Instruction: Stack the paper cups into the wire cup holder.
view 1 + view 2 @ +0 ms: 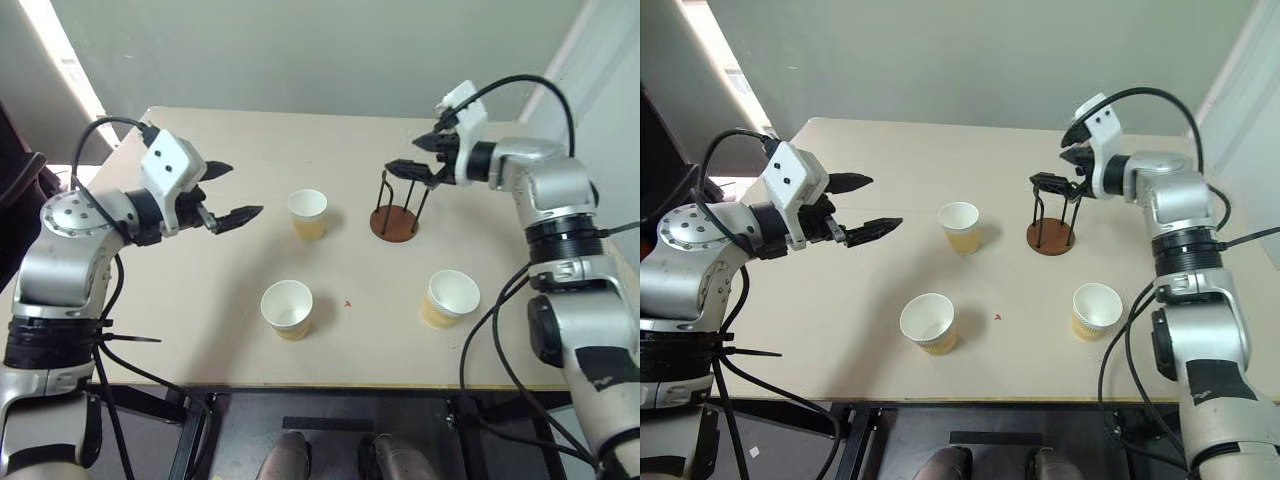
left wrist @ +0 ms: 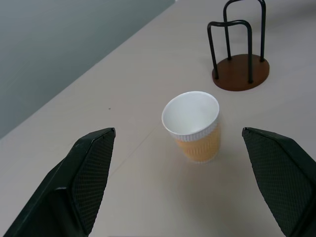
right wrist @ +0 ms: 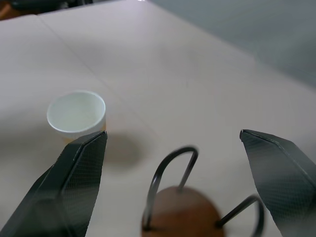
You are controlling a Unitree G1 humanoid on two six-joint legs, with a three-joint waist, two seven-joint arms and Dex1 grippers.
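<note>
On the table [image 1: 200, 330], three paper cups [image 1: 308, 214] stand outside the apparently empty wire cup holder [image 1: 396, 208]; left gripper [image 1: 228, 192] and right gripper [image 1: 418, 155] both wide, holding nothing.

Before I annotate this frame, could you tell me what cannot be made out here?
- Wire cup holder: its base is cut off by the right wrist view's edge, and it is blurred there.
- Far paper cup: its lower wall hides behind a finger of the right pincer.
- Left pincer: fingertip contact surfaces too small in the head views.
</note>
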